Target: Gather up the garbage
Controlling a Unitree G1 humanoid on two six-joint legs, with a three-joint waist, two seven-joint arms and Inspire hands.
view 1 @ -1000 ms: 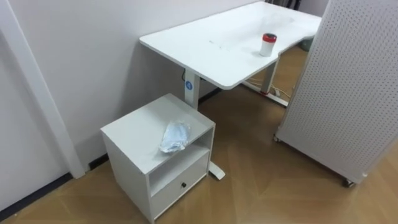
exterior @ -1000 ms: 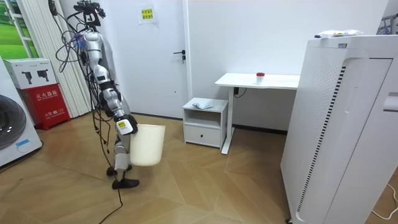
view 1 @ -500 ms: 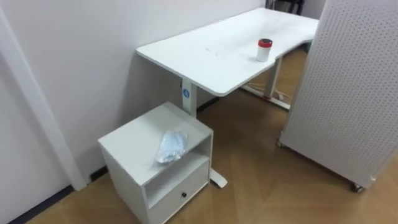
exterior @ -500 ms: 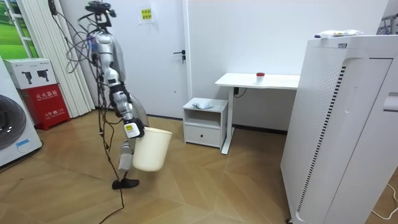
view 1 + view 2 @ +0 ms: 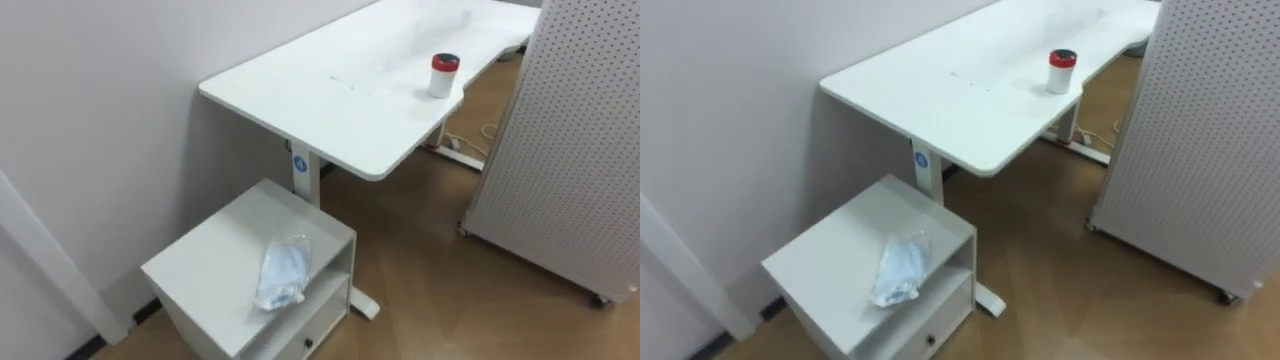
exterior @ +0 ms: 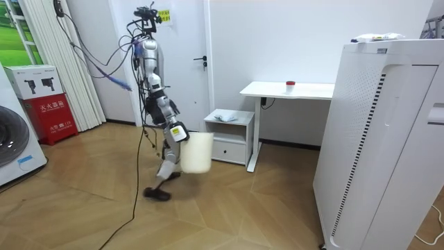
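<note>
While white bin (image 6: 196,153) hangs beside robot, crumpled bag (image 5: 282,272) atop cabinet (image 5: 208,262)

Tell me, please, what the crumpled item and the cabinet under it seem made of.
The crumpled item looks like thin whitish plastic film, perhaps a bag: wrinkled, slightly glossy. The small cabinet looks like matt white laminated board: flat panels.

No print can be read: a yellow notice (image 6: 164,15) is seen high behind the robot, pale characters are seen on a red cabinet (image 6: 50,114), and a small round blue sticker (image 5: 299,164) is seen on the leg of the bench (image 5: 330,105), all too small to make out.
</note>
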